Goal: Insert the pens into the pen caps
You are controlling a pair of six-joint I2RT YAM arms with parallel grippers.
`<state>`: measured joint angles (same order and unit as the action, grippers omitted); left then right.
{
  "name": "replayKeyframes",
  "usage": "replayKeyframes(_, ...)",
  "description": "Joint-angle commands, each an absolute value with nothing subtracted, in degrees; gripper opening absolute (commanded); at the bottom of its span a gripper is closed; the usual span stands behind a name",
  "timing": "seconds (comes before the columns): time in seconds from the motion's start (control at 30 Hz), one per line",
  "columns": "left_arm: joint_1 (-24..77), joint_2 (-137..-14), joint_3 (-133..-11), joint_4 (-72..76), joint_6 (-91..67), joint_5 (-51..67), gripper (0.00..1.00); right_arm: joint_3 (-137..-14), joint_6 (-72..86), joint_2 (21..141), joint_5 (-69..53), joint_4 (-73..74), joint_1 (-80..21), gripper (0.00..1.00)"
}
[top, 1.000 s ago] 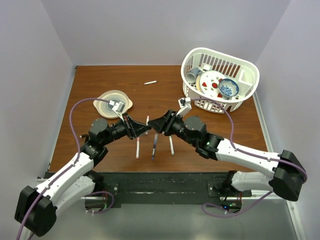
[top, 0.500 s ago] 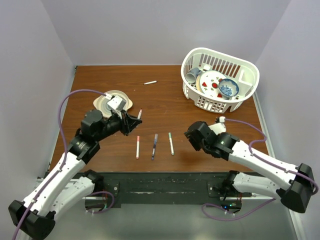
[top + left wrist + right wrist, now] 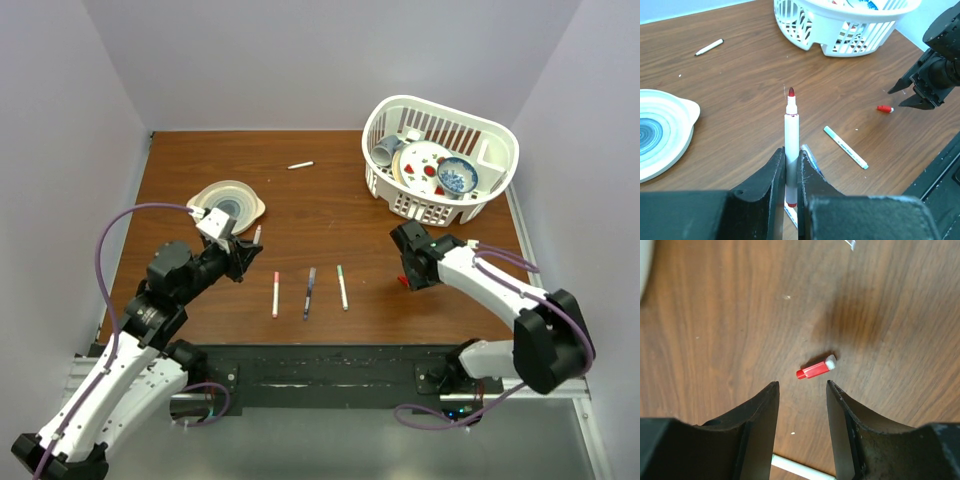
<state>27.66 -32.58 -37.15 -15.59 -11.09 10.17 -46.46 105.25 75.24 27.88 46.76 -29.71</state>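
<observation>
My left gripper (image 3: 791, 150) is shut on the lower barrel of a white pen (image 3: 791, 125); its bare red tip points up and away. In the top view this gripper (image 3: 247, 254) hangs left of three pens lying side by side: a pink-ended one (image 3: 276, 294), a dark blue one (image 3: 309, 291) and a green-ended one (image 3: 342, 287). My right gripper (image 3: 801, 384) is open and points down at the table. A red pen cap (image 3: 815, 369) lies flat just beyond its fingertips, touching neither finger. The same cap (image 3: 885, 108) also shows in the left wrist view.
A white basket (image 3: 410, 207) with dishes stands at the back right. A pale bowl-like plate (image 3: 228, 205) sits behind my left gripper. Another white pen (image 3: 300, 165) lies alone at the far middle. The table's side walls are close on both sides.
The grippers were together at the table's middle and have drawn apart. The left one went left with the red-tipped pen; the right one swung right and now hangs over the red cap.
</observation>
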Motion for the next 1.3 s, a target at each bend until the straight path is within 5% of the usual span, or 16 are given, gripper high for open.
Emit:
replayKeyframes(0.0, 27.7, -33.0, -37.4, -15.3, -9.7, 8.4, 0.0, -48.5, 111.8, 77.2, 25.3, 49.3, -29.0, 0.48)
replayKeyframes(0.3, 27.7, -32.7, -37.2, -15.5, -10.1, 8.0, 0.0, -47.3, 116.5, 81.7, 20.3, 47.2, -25.3, 0.56)
replayKeyframes(0.8, 27.7, -33.0, -37.4, -15.7, -9.9, 7.8, 0.0, -46.0, 119.6, 87.4, 9.1, 42.2, -20.9, 0.54)
replayKeyframes(1.27, 27.8, -33.1, -37.6, -16.4, -9.8, 6.7, 0.0, -46.3, 119.3, 88.1, 13.4, 47.0, -20.7, 0.47)
